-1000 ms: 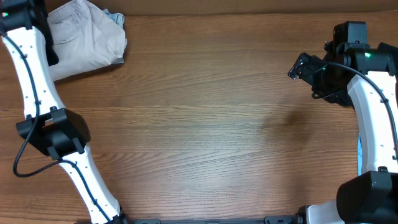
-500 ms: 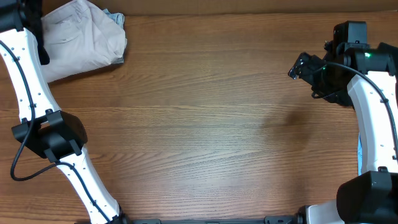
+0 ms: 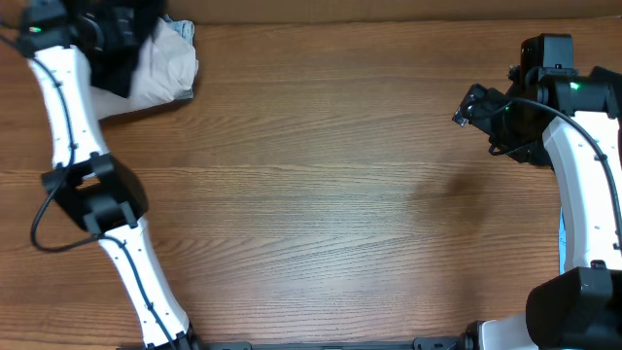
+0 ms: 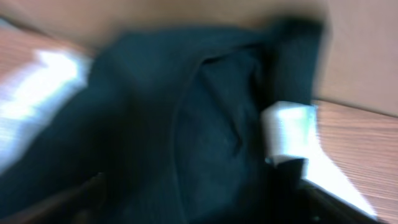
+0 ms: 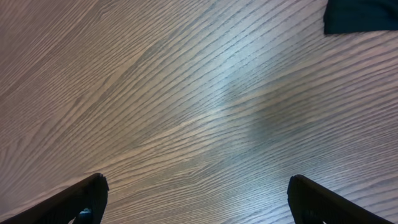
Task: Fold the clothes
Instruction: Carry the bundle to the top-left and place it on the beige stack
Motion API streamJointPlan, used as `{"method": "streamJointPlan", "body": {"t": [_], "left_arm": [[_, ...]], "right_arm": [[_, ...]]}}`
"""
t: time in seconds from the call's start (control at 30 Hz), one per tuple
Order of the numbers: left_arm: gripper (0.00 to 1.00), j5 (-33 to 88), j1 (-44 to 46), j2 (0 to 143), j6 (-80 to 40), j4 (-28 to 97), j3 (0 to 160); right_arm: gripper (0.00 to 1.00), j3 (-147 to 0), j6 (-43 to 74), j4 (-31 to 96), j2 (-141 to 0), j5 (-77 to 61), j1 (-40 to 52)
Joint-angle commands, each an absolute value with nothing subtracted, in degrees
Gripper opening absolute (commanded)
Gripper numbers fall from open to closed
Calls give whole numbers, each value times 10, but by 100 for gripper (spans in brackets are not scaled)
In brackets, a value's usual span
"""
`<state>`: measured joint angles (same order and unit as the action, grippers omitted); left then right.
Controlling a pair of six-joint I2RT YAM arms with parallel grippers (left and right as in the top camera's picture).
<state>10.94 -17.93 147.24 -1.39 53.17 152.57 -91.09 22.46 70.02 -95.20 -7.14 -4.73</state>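
1. Swung inward over the last second, the white-and-black left arm (image 3: 68,107) now carries its wrist over the far-left corner. The right arm (image 3: 583,185) has not shifted.
2. On my left wrist feed, a limp matte black fabric garment (image 4: 174,124) fills about half the view. A small white label (image 4: 287,132) sits on its right side. The feed is blurred and I can read no writing on the label.
3. From overhead, the black cloth lies on top of the crumpled cream-white garment bundle (image 3: 170,68), covering the bundle's left part.
4. The left pincer (image 3: 121,39) is above that dark cloth. It is released.
5. The right pincer (image 3: 466,105) hangs at the far right of the table, well apart from the clothes. It is released, with both fingers (image 5: 84,196) spread wide at the bottom corners of its own view.
6. Everything rests on a brown wood-grain table (image 3: 321,194), matte with a soft sheen.
7. A plain tan strip (image 3: 389,10) runs along the table's far edge.
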Motion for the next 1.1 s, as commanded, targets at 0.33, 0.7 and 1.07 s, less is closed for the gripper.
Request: {"method": "streamJointPlan", "body": {"t": [0.33, 0.7, 1.07], "left_arm": [[100, 276, -87, 1508, -107, 554, 1546], [100, 107, -144, 1372, -56, 608, 1547], [9, -30, -158, 1452, 18, 683, 1546]], "right_arm": [[97, -910, 222, 698, -953, -67, -46], [98, -910, 220, 691, -953, -67, -46], [97, -910, 221, 684, -953, -87, -46]]}}
